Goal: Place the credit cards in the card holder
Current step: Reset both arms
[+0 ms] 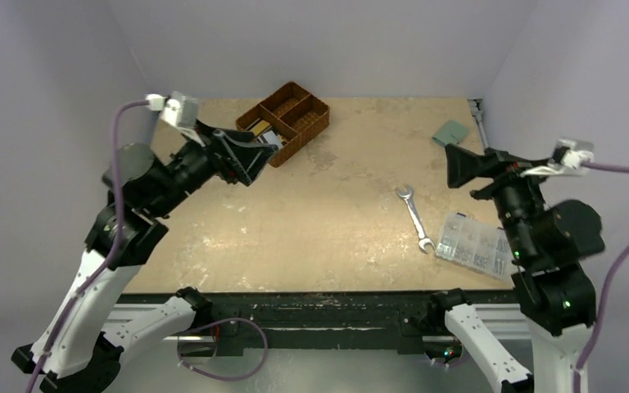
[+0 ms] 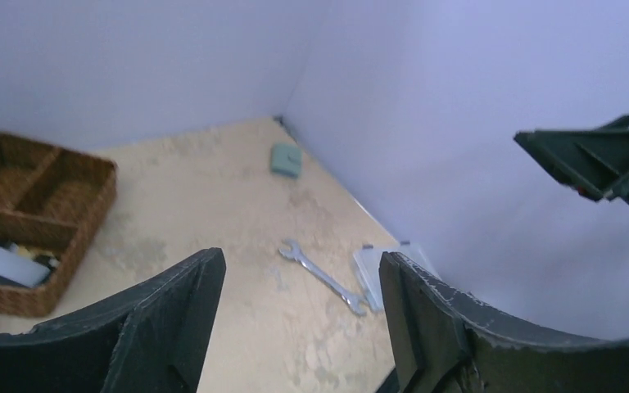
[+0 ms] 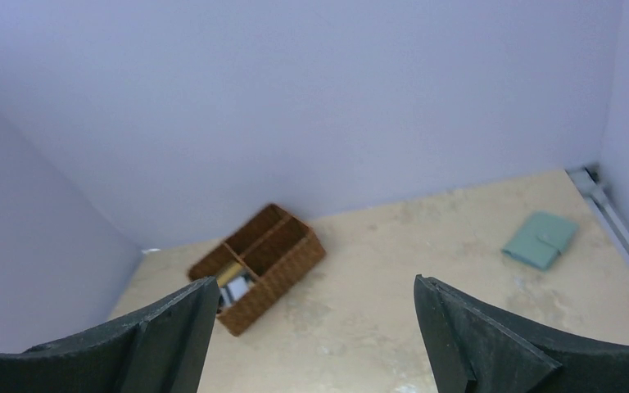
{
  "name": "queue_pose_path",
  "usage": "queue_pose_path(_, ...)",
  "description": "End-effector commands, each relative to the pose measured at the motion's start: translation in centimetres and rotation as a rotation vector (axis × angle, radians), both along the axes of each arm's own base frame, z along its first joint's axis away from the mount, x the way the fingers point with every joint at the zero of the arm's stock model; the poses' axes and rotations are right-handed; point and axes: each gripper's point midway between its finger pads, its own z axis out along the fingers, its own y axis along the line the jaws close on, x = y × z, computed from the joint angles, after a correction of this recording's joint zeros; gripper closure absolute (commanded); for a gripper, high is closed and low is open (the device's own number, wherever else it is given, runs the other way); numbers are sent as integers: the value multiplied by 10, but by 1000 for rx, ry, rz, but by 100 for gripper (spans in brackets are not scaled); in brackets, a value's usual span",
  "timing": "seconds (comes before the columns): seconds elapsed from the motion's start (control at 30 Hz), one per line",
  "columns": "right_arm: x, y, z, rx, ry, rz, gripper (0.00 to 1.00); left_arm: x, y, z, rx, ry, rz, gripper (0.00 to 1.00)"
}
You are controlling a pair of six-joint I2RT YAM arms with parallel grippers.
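Teal and folded shut, the card holder [image 3: 541, 239] lies near the table's [image 1: 328, 213] far right corner and the credit cards [image 2: 4, 264] sit in the wicker basket [image 1: 295, 110] by its far edge, so you hold left gripper [image 2: 299, 260] and right gripper [image 3: 315, 282] wide, empty, ready to fetch.

Soft even light, faint shadows, slightly hazy wrist views.

The credit cards [image 1: 260, 131] are loosely piled in the left-end compartment of the wicker basket [image 1: 303, 136], back left of the counter [image 1: 328, 221]. I can make out a whitish one and something yellowish. The card holder [image 1: 450, 132] is a teal wallet, snapped closed and lying flat near the back right corner, well apart from the cards.
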Motion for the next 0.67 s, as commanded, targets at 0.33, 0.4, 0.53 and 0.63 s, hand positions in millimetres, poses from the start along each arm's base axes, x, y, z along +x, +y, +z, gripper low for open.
queue_pose_path(0.33,-131,-64,78,29,-319,-191,1,-58,114,120,-98,-440,363,12)
queue_pose_path(0.4,-138,-70,83,33,-349,-212,1,-59,119,121,-88,-439,383,12)
queue_pose_path(0.53,-141,-76,84,36,-363,-243,1,-61,124,123,-72,-445,399,12)
queue_pose_path(0.63,-134,-71,78,53,-328,-225,1,-62,125,124,-65,-448,401,12)
